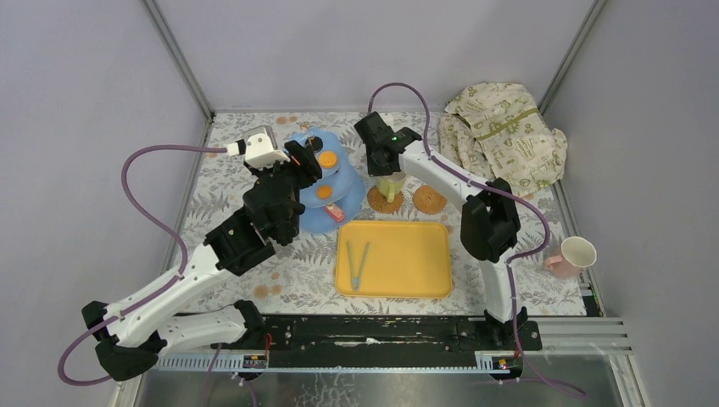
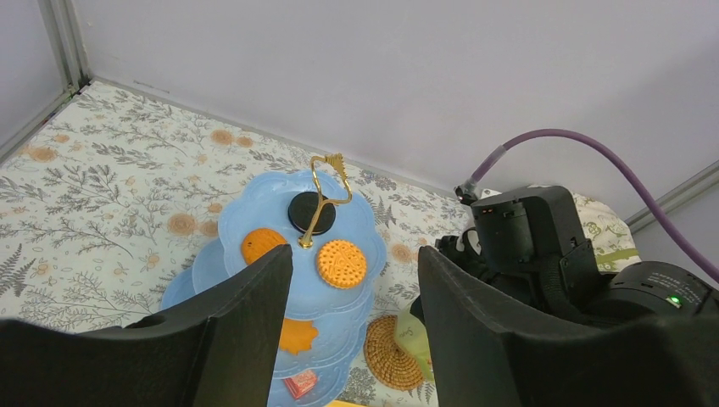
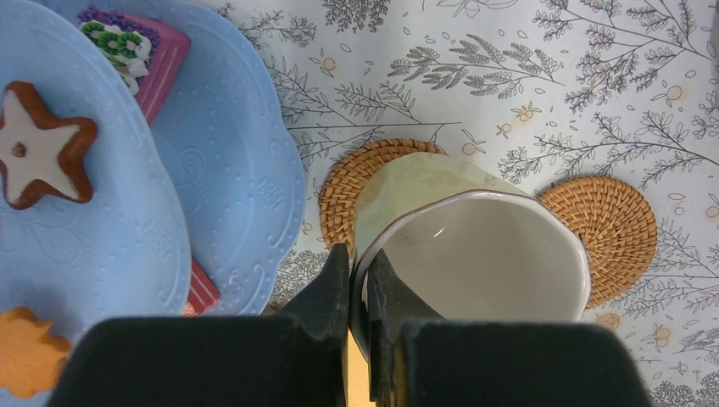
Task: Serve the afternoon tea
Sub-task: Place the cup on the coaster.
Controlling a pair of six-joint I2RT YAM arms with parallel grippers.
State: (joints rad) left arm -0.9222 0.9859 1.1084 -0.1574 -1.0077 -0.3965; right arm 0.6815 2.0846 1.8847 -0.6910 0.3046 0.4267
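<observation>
- My left gripper hangs above the stand, jaws apart, nothing between them.
- My right gripper is pinched on the rim of the green cup, one finger inside and one outside.
- One stand: three light-blue tiers with scalloped rims and embossed swirls, and a gold loop handle on top.
- Top tier, three pieces: a black disc and two round orange biscuits.
- Lower tiers, four pieces: a brown star biscuit iced white, a scalloped orange biscuit, and two pink cake slices, one topped in green and purple.
- Two cups: the green cup, glossy and pale inside, sits over the coaster just right of the stand; I cannot tell if it touches. The pink cup is far right of the stand, by the table edge.
- Two coasters, round, woven, brown: near coaster half covered by the green cup, far coaster bare, one step further from the stand.
- One yellow tray, rectangular, front right of the stand, with one pair of tongs in it.
- One crumpled cream cloth with green print, back right of the stand.
- The table wears a white cover printed with grey ferns and orange flowers; pale lilac walls and metal posts stand around it.
</observation>
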